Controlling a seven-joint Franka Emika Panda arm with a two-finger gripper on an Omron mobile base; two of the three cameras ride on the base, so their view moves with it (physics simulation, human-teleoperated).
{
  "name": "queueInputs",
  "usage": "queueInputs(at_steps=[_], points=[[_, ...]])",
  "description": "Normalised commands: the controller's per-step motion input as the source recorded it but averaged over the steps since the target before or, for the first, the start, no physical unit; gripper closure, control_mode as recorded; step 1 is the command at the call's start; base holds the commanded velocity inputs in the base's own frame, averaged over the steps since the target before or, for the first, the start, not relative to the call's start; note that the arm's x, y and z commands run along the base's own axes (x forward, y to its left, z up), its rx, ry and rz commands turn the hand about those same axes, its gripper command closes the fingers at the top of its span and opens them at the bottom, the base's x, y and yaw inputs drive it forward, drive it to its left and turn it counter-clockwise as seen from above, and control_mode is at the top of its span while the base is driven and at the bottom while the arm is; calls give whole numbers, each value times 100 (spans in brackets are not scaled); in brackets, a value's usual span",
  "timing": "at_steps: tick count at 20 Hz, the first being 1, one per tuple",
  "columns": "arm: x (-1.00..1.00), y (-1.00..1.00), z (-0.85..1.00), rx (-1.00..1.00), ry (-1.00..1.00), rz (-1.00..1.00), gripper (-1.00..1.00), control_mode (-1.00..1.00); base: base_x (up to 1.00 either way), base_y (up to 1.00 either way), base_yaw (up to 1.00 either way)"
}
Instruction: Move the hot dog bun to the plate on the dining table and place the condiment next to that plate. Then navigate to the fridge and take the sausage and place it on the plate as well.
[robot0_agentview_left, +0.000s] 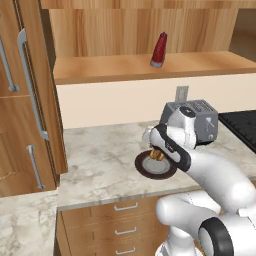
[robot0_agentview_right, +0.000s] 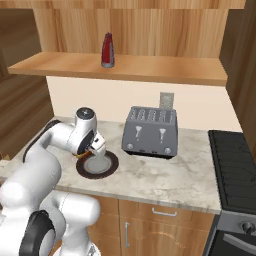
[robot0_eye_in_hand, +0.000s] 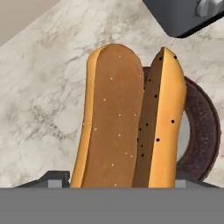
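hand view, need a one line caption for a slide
Gripper closed on the split hot dog bun over a dark brown-rimmed plate on the marbled counter.

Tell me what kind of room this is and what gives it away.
A home kitchen, most likely. A toaster sits on a marbled counter with wooden drawers below, a stove stands beside it, and a red bottle is on the shelf above.
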Motion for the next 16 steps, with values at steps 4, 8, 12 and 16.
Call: queueInputs(at_steps=[4, 8, 12, 16], points=[[-59, 0, 92, -4, 13, 0, 100, -100, 0, 0, 0], [-79, -9, 45, -9, 5, 1, 100, -100, 0, 0, 0], [-55, -4, 3, -11, 8, 5, 100, -100, 0, 0, 0], [-15, 0, 0, -10, 16, 2, 100, -100, 0, 0, 0]])
